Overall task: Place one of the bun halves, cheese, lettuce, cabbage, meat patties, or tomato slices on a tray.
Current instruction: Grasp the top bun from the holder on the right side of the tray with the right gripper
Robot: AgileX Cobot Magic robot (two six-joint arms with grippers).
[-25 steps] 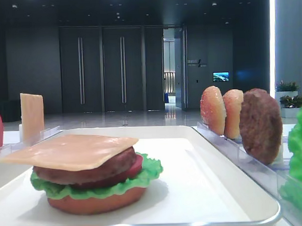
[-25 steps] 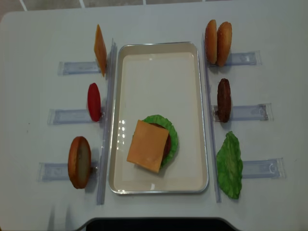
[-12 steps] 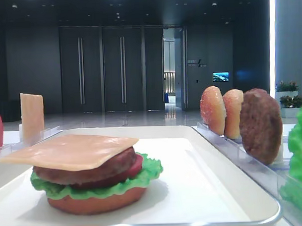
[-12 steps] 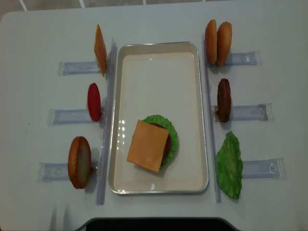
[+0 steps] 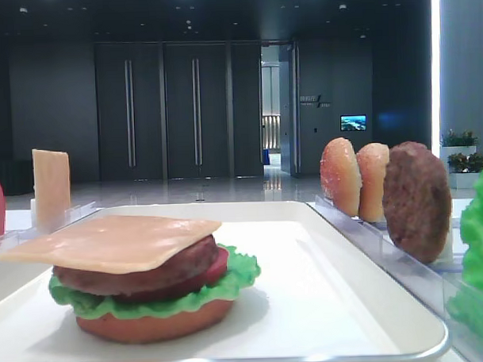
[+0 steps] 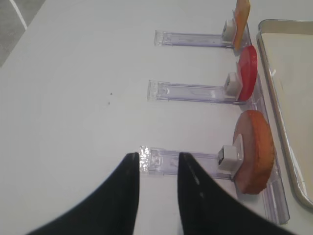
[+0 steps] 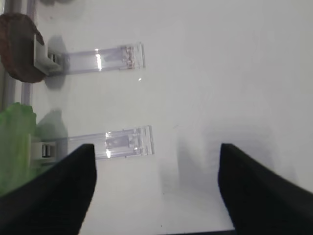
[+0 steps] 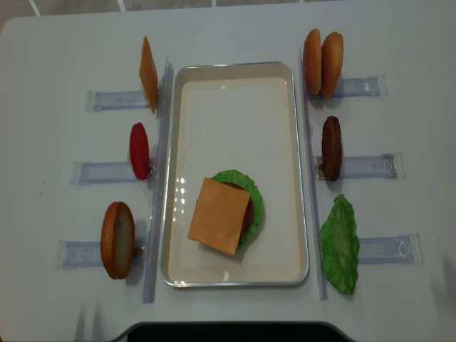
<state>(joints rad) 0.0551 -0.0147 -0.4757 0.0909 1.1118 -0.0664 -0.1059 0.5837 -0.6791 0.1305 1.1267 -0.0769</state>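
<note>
The white tray (image 8: 235,121) holds a stack of bun base, lettuce, tomato and patty, topped by a cheese slice (image 8: 219,216) (image 5: 109,240). On the left racks stand a cheese slice (image 8: 148,73), a tomato slice (image 8: 140,150) (image 6: 247,72) and a bun piece (image 8: 117,239) (image 6: 254,151). On the right stand a speckled bun half (image 8: 312,62) (image 5: 340,176), a meat patty (image 8: 330,147) (image 5: 417,200) and lettuce (image 8: 340,244). My left gripper (image 6: 157,159) is mostly shut over the rack end left of the bun piece. My right gripper (image 7: 155,152) is wide open over bare table.
A paler bun (image 8: 332,64) leans against the speckled one. Clear plastic racks (image 8: 107,100) (image 7: 100,58) lie along both long sides of the tray. The white table (image 8: 57,57) runs past the racks. A dark edge (image 8: 228,332) borders the near side.
</note>
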